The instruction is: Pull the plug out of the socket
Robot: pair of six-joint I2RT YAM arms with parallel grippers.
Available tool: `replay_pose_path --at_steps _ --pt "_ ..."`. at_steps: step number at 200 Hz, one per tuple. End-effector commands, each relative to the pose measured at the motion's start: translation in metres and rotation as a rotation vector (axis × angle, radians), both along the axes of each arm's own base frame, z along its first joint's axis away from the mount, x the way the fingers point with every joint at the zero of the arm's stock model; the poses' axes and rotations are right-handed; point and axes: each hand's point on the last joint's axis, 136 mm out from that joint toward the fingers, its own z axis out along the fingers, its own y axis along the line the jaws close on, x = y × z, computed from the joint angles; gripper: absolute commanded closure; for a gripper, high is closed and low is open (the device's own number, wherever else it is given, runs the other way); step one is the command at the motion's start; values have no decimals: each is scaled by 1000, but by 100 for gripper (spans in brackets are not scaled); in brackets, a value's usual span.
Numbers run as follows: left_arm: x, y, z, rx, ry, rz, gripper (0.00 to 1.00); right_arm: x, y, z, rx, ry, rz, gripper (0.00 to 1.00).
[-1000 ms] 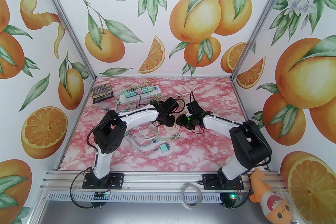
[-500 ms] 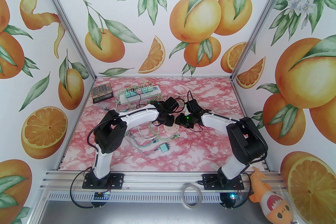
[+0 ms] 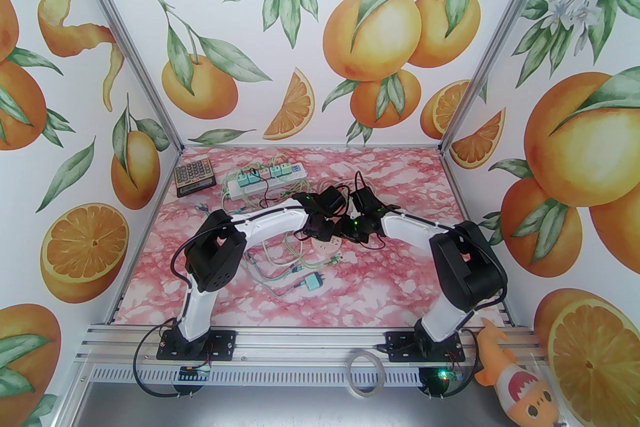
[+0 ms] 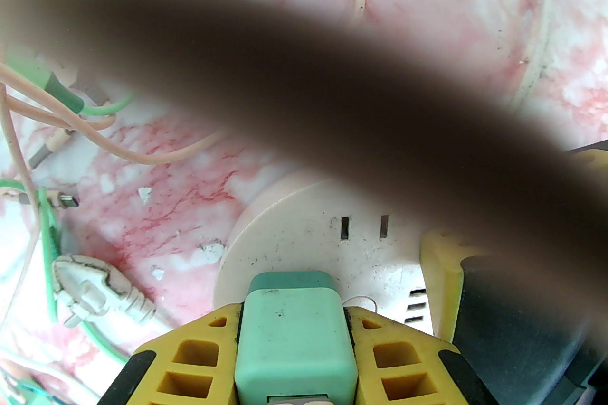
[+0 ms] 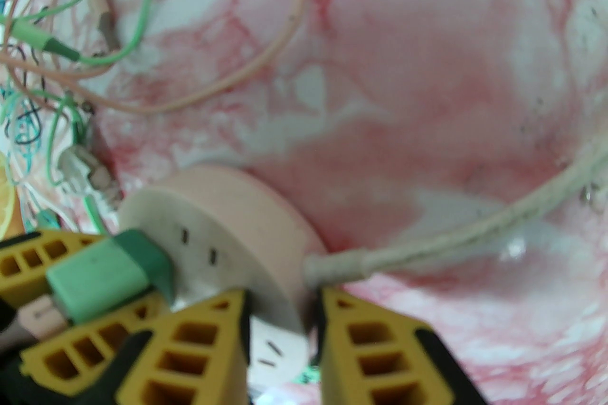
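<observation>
At the far left of the left wrist view, thin pink and green leads (image 4: 57, 108) lay looped on the table (image 4: 427, 14). I judged that a pull drifting that way could snag them and drag the tangle along. Next came the left gripper (image 4: 294, 320), its yellow fingers (image 4: 199, 355) clamped on the flanks of the green plug (image 4: 292, 346). The plug stood in the face of the round socket (image 4: 304, 246) at the middle of the table. Its prongs were hidden, so I could not tell how deep they sat. Those flanks looked smooth, and with a stiff fit the fingers might slide off rather than free it. A pull off the prongs' line could bind them or lever the socket up. A dark blurred cable (image 4: 304, 99) crossed close to that lens, which left me half blind there. Further right, in the right wrist view, the right gripper (image 5: 285, 313) was pinched shut on the socket's rim, just beside where the thick cord (image 5: 475, 232) left it. That was a narrow bite on a curved edge. If it slipped, the socket would likely rise with the plug. The two sets of fingers also sat near each other and might clash.
</observation>
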Motion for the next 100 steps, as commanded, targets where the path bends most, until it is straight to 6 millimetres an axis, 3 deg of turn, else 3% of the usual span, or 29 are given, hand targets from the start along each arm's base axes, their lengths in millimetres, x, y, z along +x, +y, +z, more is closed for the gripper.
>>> replay_pose_path --at_steps 1,55,100 --pt "-3 -6 8 10 -14 -53 91 -40 -39 -54 -248 171 -11 74" --pt "9 -5 22 -225 98 47 91 -40 -41 -53 -275 167 -4 76" --pt "6 0 19 -119 47 1 91 -39 -38 -53 -283 166 0 76"
